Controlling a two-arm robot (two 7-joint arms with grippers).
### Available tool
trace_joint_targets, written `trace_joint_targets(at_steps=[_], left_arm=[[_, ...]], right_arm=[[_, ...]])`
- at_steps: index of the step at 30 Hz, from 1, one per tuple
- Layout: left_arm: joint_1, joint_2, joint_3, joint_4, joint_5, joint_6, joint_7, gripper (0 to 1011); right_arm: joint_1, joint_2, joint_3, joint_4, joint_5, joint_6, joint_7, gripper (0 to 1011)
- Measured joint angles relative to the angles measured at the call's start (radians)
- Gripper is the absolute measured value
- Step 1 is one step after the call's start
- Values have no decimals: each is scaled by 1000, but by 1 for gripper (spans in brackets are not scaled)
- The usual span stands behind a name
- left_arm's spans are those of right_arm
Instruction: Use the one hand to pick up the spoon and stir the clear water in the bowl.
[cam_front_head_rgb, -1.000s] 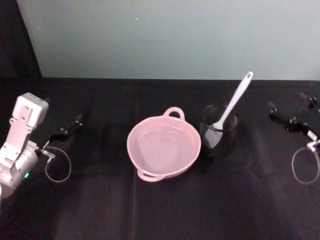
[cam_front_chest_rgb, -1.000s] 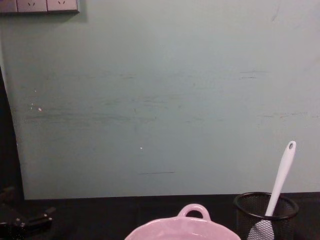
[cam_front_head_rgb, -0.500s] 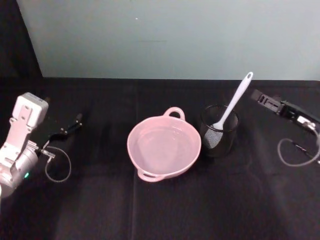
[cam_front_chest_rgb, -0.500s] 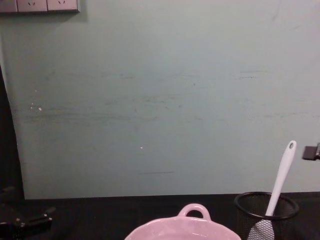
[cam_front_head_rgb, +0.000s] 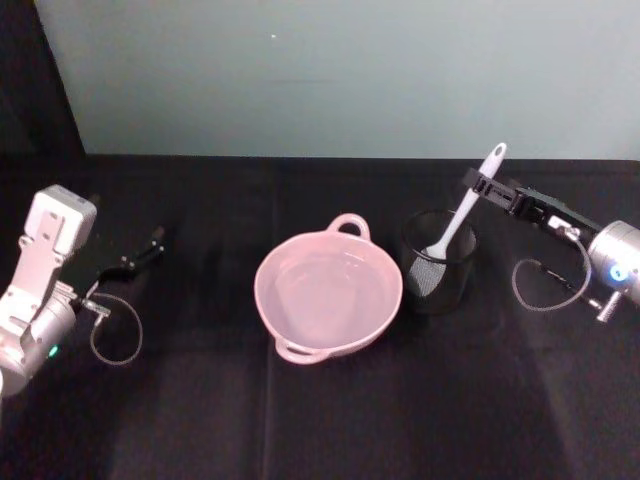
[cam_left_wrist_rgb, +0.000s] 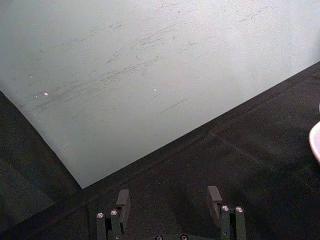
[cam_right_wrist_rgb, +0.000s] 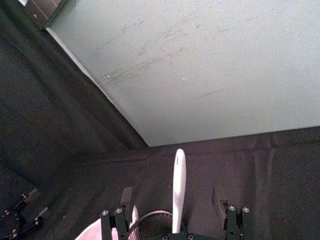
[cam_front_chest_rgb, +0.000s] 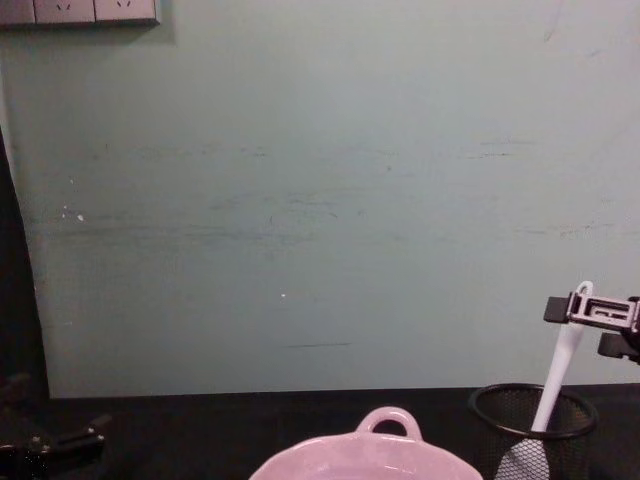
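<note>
Straddling the slim white plastic spoon (cam_front_head_rgb: 452, 228) near its handle's end, the right gripper (cam_front_head_rgb: 480, 186) is holding its flat black jaws apart, unclenched. Below it, the spoon is leaning in a black wire-mesh cup (cam_front_head_rgb: 440, 275), just beside the round pink bowl (cam_front_head_rgb: 262, 290). The left gripper (cam_front_head_rgb: 152, 243) is idling, jaws spread, well apart.

White spoon (cam_front_head_rgb: 468, 207) leaning in mesh cup (cam_front_head_rgb: 440, 280), right gripper (cam_front_head_rgb: 479, 185) spread around handle, pink bowl (cam_front_head_rgb: 263, 288) alongside

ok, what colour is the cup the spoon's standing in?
Black. The cup is black wire mesh, best seen in the head view.
</note>
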Motion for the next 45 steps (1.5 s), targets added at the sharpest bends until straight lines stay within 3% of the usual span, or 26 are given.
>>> trace_joint_targets(at_steps=[11,21,30,45], left_arm=[[0,0,0,0,0,0,0,1011],[0,0,0,0,0,0,0,1011],[0,0,0,0,0,0,0,1011],[0,0,0,0,0,0,0,1011]], right_arm=[[47,-13,-47,62,-18,-52,23,1003],[47,-13,-46,59,-18,-52,23,979],[45,-12,-44,56,-18,-53,23,760],[43,-11,-43,54,-19,-53,21,273]])
